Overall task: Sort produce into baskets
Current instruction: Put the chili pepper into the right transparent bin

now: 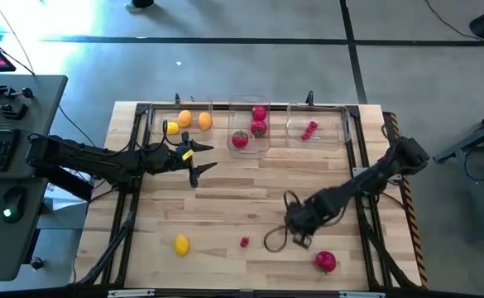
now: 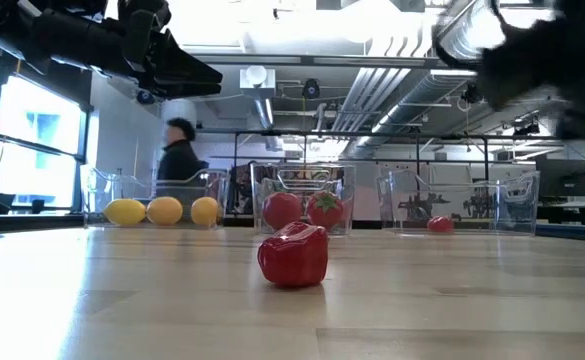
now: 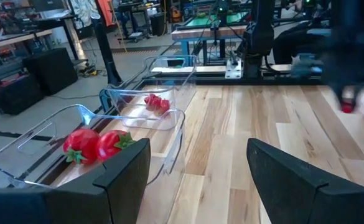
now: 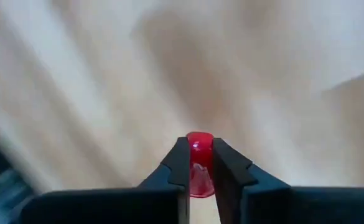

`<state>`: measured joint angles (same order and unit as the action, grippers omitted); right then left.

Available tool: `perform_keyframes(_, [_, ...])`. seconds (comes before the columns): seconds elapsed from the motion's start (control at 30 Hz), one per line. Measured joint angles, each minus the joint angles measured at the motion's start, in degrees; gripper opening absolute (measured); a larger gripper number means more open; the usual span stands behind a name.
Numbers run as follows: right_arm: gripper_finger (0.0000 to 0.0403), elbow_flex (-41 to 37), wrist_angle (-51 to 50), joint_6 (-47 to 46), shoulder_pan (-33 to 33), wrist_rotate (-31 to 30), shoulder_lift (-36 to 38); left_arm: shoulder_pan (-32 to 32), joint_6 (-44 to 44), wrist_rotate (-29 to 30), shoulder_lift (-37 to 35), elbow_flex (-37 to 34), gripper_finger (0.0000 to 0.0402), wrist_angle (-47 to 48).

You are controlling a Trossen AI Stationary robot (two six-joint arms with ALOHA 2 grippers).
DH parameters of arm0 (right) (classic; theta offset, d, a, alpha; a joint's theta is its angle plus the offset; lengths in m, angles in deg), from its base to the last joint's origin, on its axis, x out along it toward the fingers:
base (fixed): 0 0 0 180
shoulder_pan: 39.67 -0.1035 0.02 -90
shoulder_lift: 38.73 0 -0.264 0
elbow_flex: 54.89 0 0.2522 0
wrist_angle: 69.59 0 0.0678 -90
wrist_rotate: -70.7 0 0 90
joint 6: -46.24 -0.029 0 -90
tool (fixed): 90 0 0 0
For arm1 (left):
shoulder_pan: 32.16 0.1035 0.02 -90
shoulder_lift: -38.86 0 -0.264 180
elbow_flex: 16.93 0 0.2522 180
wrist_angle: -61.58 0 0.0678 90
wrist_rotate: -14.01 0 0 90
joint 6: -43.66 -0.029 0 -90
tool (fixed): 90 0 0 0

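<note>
Right wrist view: the right gripper (image 4: 200,163) is pinching a tiny red berry (image 4: 199,149) between its two dark fingers, which are standing narrow with the fruit filling the gap. High view: this gripper (image 1: 298,225) is hanging over the near-right part of the table (image 1: 250,194), so the berry is sitting in the claw and not on the wood.

The relation governing the coming move is judged to be this: the right-hand basket (image 1: 342,131), already holding small red berries (image 1: 310,130), is lying toward the far edge from the right gripper and slightly to its right, well apart. The right arm is the nearer one.

The left gripper (image 1: 198,161) is waiting over the far-left part of the table, just in front of the left basket (image 1: 155,118) of yellow and orange fruits (image 1: 184,119); in the left wrist view its fingers (image 3: 122,171) are standing wide apart with nothing between them.

The middle basket (image 1: 249,103) is holding round red fruits (image 1: 239,140). Loose produce is lying near the front edge: a yellow lemon-shaped fruit (image 1: 181,244), a small berry on the wood (image 1: 244,242) and a large red fruit (image 1: 325,261). Low view: a person (image 2: 179,150) is standing in the room behind.
</note>
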<state>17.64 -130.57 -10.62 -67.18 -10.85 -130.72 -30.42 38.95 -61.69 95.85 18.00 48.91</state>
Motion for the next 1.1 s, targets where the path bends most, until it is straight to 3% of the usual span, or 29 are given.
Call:
perform_keyframes(0.13, [0.0013, 4.88, -10.87, 8.34, 6.11, -16.27, 2.91, 0.00, 0.04, 0.00, 0.00, 0.00, 0.0252, 0.00])
perform_keyframes(0.27, [0.0012, 7.60, -15.64, 16.58, 16.71, -30.86, 5.49, 0.00, 0.13, 0.00, 0.00, 0.00, 0.0252, 0.00])
perform_keyframes(0.4, [0.0012, 8.28, -14.33, 25.41, 31.58, -37.28, 7.43, 0.00, 0.16, -0.15, 0.00, 0.00, 0.0252, 0.02])
perform_keyframes(0.53, [0.0012, 8.28, -7.40, 35.22, 48.22, -36.01, 7.09, 0.00, 0.11, -0.17, 0.00, 0.00, 0.0252, 0.05])
perform_keyframes(0.7, [0.0012, 4.78, 4.42, 45.19, 63.10, -23.41, 6.10, 0.00, 0.07, -0.20, 0.00, 0.04, 0.0252, 1.40])
perform_keyframes(0.83, [0.0012, 0.04, 5.28, 44.97, 69.11, -23.86, 6.10, 0.00, 0.04, -0.20, 0.02, 0.04, 0.0252, 2.43])
perform_keyframes(1.1, [0.0012, -8.13, 11.97, 42.25, 74.86, -24.16, 6.12, 0.00, -0.32, -0.20, 0.02, 0.04, 0.0252, 2.49])
